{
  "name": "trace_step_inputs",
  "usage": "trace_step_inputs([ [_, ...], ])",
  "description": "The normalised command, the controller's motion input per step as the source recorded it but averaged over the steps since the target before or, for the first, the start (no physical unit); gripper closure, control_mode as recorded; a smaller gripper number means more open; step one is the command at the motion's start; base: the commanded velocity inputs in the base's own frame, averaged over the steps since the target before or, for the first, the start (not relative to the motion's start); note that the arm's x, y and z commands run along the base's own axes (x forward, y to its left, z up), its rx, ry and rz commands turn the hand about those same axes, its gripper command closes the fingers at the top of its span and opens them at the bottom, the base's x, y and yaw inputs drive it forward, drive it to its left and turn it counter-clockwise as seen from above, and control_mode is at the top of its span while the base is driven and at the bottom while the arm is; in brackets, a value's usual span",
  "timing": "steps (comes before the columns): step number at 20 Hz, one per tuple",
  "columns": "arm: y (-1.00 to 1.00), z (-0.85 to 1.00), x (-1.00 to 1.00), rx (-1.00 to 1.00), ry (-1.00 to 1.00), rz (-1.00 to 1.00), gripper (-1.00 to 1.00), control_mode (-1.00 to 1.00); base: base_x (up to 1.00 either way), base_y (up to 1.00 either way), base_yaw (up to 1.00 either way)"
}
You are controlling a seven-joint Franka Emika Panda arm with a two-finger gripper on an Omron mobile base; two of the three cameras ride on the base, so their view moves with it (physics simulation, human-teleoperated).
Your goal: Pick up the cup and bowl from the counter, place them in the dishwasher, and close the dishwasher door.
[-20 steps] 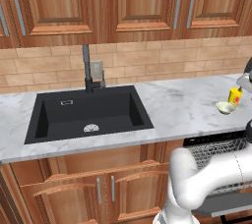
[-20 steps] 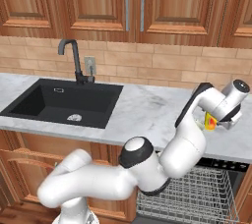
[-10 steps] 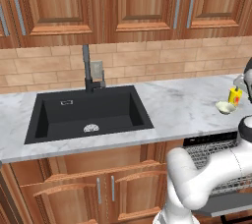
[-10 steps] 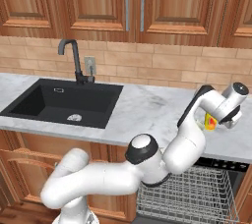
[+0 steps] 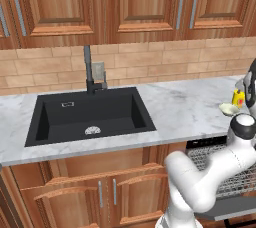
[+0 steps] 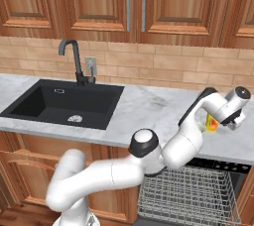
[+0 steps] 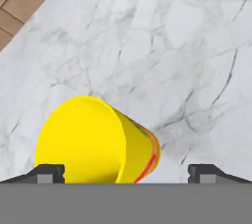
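The yellow cup (image 7: 93, 142) with its red-orange mark stands on the marble counter (image 7: 162, 46), seen from above in the hand view. My gripper (image 7: 128, 174) is open just over it; the cup sits between the fingertips (image 7: 47, 173), close to the left one. From the right base view the hand (image 6: 233, 115) hovers beside the cup (image 6: 211, 122). The pale bowl (image 5: 230, 108) rests on the counter right next to the cup (image 5: 238, 97). Below them the dishwasher stands open, its wire rack (image 6: 188, 195) pulled out over the lowered grey door (image 5: 225, 211).
A black sink (image 5: 90, 114) with a dark faucet (image 5: 89, 69) is set in the counter to the left. Wooden wall cabinets (image 5: 140, 2) hang above a brick backsplash. Brown cabinet doors (image 5: 100, 197) sit under the sink.
The hand has sunk slightly toward the cup. Cup and bowl stay where they were.
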Motion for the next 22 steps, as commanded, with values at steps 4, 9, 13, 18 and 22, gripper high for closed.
trace_step_inputs([
  [4, -0.28, -0.29, 0.28, 0.0, 0.0, 0.0, -1.0, -1.0, 0.0, 0.0, 0.0],
  [9, -0.18, -0.24, 0.25, 0.0, 0.0, 0.0, 1.0, -1.0, 0.0, 0.0, 0.0],
  [13, -0.24, -0.03, 0.03, 0.0, 0.0, 0.0, 1.0, -1.0, 0.0, 0.0, 0.0],
  [18, -0.12, 0.0, -0.21, 0.03, -0.07, 0.0, 1.0, -1.0, 0.0, 0.0, 0.0],
  [22, 0.0, 0.04, -0.34, 0.0, -0.13, 0.0, 1.0, -1.0, 0.0, 0.0, 0.0],
])
